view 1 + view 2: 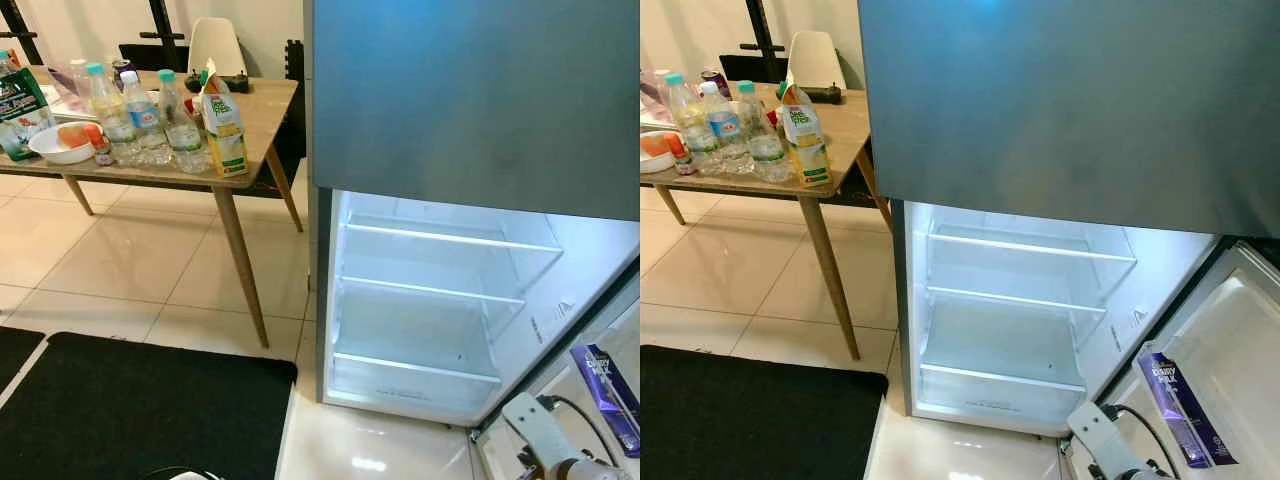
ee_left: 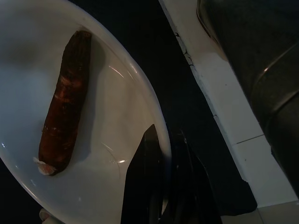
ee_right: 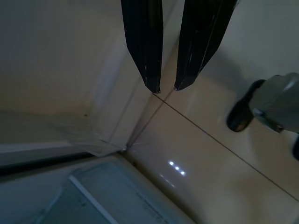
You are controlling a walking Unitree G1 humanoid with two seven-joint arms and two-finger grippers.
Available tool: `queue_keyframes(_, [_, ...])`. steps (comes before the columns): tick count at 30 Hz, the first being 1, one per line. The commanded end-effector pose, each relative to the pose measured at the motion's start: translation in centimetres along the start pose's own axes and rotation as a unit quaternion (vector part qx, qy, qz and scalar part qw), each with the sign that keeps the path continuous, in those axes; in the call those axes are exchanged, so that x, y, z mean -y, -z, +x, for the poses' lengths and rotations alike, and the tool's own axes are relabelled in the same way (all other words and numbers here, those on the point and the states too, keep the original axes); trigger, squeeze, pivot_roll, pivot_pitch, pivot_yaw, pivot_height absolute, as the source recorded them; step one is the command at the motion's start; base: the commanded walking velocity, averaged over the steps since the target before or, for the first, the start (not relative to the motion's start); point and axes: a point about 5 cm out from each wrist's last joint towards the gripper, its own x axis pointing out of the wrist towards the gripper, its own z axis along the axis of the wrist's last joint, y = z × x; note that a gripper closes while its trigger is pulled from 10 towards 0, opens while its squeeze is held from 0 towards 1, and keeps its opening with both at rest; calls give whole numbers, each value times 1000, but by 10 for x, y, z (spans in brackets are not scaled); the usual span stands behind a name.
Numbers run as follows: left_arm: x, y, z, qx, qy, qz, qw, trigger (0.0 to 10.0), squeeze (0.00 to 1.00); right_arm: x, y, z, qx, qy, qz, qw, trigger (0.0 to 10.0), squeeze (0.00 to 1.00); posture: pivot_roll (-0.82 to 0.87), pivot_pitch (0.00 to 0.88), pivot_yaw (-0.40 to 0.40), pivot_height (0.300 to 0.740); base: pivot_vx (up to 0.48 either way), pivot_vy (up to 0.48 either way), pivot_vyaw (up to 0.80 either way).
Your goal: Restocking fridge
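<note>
In the left eye view the fridge [image 1: 420,300] stands open, its lit glass shelves bare, with the upper door shut above. To its left a wooden bench [image 1: 255,115] carries water bottles [image 1: 140,115], a juice carton [image 1: 224,125] and a white bowl [image 1: 60,145] of orange food; items at the far left edge are cut off. A purple chocolate pack [image 1: 605,390] sits in the open door's shelf at the lower right, partly cropped, and part of the right arm [image 1: 545,440] pokes in at the bottom edge. The right eye view shows the same scene, with the pack's "Dairy Milk" lettering large enough to read. In the left wrist view, dim, the left gripper [image 2: 163,186] has its jaws closed on the rim of a white plate [image 2: 117,116] that holds a dark reddish sausage [image 2: 65,102] over a black mat [image 2: 187,93]. In the right wrist view the right gripper [image 3: 166,88] hangs over the pale tiled floor [image 3: 210,154] near the fridge's base, jaws narrowly parted and holding nothing.
</note>
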Motion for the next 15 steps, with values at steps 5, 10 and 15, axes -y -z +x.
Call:
queue_keyframes(5, [0,-2,0,8,-2,-5,1000,10000,0,-34,1,11,-7,-27,7,1000,10000,0,-79,0,-26,740,0,0,0])
queue_keyframes(10, [-1,-6,0,14,-4,-6,1000,10000,0,-46,-6,16,3,-21,38,999,10000,0,-75,0,-24,740,0,0,0])
queue_keyframes(15, [-2,-9,1,17,-4,-5,1000,10000,0,-56,-5,19,-8,-22,41,999,10000,0,-73,0,-24,740,0,0,120])
